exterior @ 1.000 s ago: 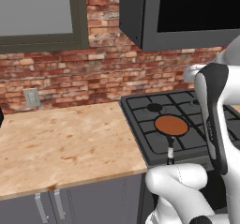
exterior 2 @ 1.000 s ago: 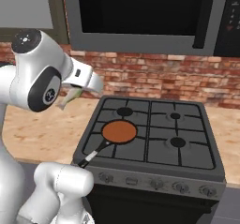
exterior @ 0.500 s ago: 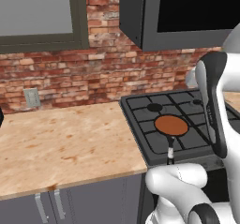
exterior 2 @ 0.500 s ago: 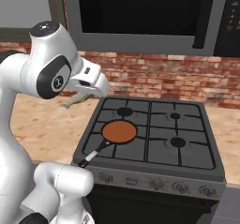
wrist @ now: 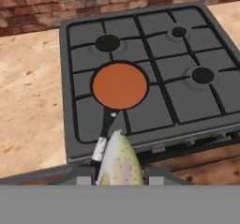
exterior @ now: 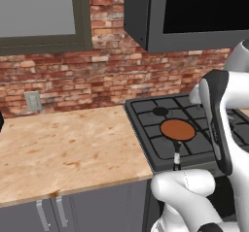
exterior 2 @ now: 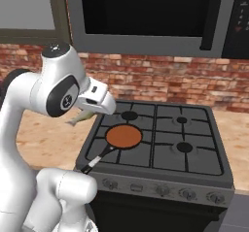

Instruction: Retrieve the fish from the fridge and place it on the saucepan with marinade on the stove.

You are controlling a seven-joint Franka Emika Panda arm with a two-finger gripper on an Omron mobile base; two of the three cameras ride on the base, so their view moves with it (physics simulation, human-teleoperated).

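Observation:
My gripper (wrist: 119,177) is shut on the fish (wrist: 120,158), a silvery speckled body pointing ahead between the fingertips (wrist: 84,177). In the right base view the fish (exterior 2: 80,118) sticks out to the left of the hand, above the counter edge just left of the stove (exterior 2: 194,148). The saucepan (wrist: 119,85) sits on the front left burner, its inside covered by flat orange-brown marinade (exterior 2: 123,136). Its black handle (wrist: 107,127) points toward me. The fish's tip shows just right of the handle, short of the pan. The fridge is out of view.
A wooden counter (exterior: 63,143) runs left of the stove (exterior: 146,114), with grey cabinet doors (exterior: 48,211) below. A dark microwave (exterior 2: 146,12) hangs above the burners against the brick wall (exterior: 73,75). Knobs (exterior 2: 160,191) line the stove's front.
The arm has swung rightward and lower toward the stove, carrying the fish with it. The pan has stayed put.

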